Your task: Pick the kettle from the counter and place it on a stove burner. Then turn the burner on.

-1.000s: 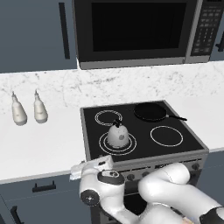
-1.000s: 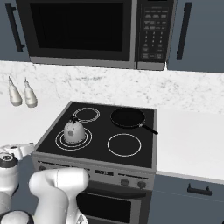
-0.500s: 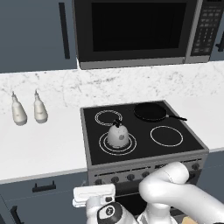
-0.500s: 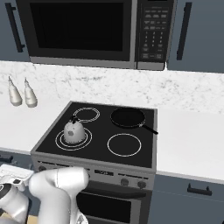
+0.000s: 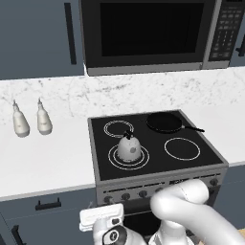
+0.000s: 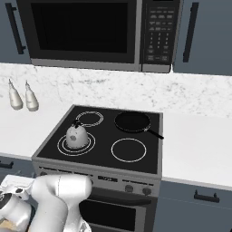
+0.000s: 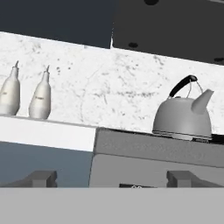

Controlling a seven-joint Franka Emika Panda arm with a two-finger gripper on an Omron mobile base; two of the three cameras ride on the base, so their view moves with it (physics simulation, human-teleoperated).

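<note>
The kettle (image 5: 128, 149) (image 6: 76, 135) stands upright on the stove burner (image 5: 144, 159) (image 6: 89, 144), the large double ring at the cooktop's front left. In the hand view the kettle (image 7: 183, 117) rises above the stove's front edge, spout pointing right. My gripper (image 7: 113, 179) is open with nothing between its fingertips (image 7: 41, 178), held low in front of the stove and below the counter (image 5: 48, 160) edge. The white hand (image 5: 101, 217) (image 6: 13, 192) hangs just under the knob row (image 5: 127, 195).
Two pale bottles (image 5: 20, 123) (image 5: 44, 119) stand on the counter left of the stove. A black pan (image 5: 165, 122) (image 6: 132, 121) occupies the back right burner. A microwave (image 5: 148, 33) hangs above the cooktop. A cabinet handle (image 5: 48, 205) sits left of the hand.
The arm has dropped the hand from the counter's front edge to below it, in front of the stove. The kettle has not moved and the gripper stays open.
</note>
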